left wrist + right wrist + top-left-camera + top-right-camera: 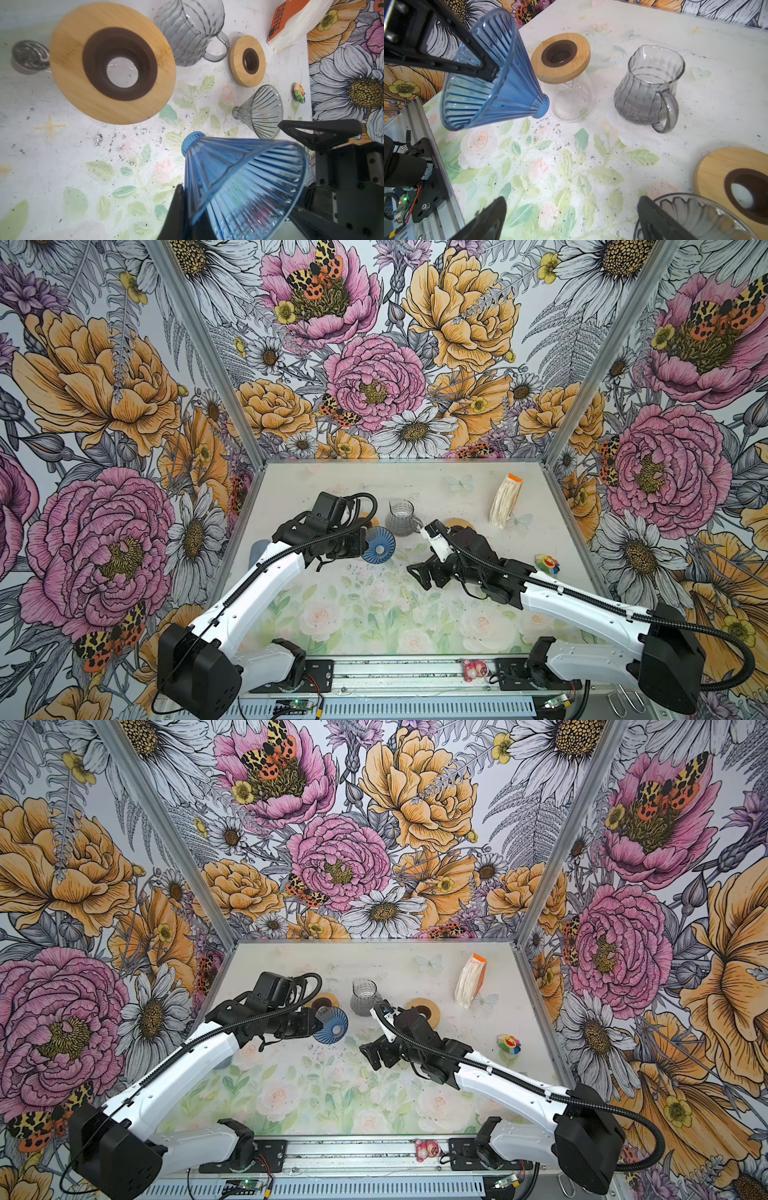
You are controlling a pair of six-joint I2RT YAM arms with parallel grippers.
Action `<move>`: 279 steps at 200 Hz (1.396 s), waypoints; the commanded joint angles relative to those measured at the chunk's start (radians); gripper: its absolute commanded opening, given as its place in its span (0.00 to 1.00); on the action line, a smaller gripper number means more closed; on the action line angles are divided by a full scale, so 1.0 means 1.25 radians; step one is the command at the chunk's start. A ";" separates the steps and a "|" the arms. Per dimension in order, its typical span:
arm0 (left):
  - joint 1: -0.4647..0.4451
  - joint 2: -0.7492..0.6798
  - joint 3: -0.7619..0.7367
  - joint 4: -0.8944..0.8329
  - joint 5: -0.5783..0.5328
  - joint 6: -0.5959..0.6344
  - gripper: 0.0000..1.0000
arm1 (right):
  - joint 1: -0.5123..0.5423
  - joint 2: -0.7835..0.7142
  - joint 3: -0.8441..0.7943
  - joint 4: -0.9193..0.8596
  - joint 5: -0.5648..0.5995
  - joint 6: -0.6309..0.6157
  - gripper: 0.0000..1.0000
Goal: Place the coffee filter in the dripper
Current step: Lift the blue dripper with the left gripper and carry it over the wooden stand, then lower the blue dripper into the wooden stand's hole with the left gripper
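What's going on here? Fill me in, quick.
The left hand is shut on the rim of the blue dripper, holding it tilted near the clear carafe. The right hand is open and empty, near a grey glass dripper. The coffee filter pack sits untouched at the back; no filter is in the dripper.

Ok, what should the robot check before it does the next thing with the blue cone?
1. Grip: left fingers shut on blue dripper rim: ok.
2. Dripper upright: not ok, tipped sideways in the air.
3. Hole in wooden ring on clear carafe free: ok.
4. Spare hand: right fingers open and empty: ok.
5. Filter in dripper: not ok; filters sit in the filter pack.
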 commanded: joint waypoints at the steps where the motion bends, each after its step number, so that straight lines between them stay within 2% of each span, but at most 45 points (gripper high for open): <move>1: 0.030 0.008 0.047 0.000 -0.005 0.049 0.04 | 0.005 -0.019 -0.001 0.018 0.013 -0.024 1.00; 97: 0.129 0.110 0.152 -0.022 0.014 0.120 0.05 | 0.005 -0.005 0.011 0.075 0.047 -0.040 0.99; 194: 0.155 0.209 0.224 -0.044 0.026 0.173 0.05 | 0.006 0.008 0.006 0.088 0.059 -0.032 1.00; 279: 0.165 0.244 0.218 -0.059 0.027 0.186 0.06 | 0.006 0.025 0.006 0.089 0.084 -0.036 1.00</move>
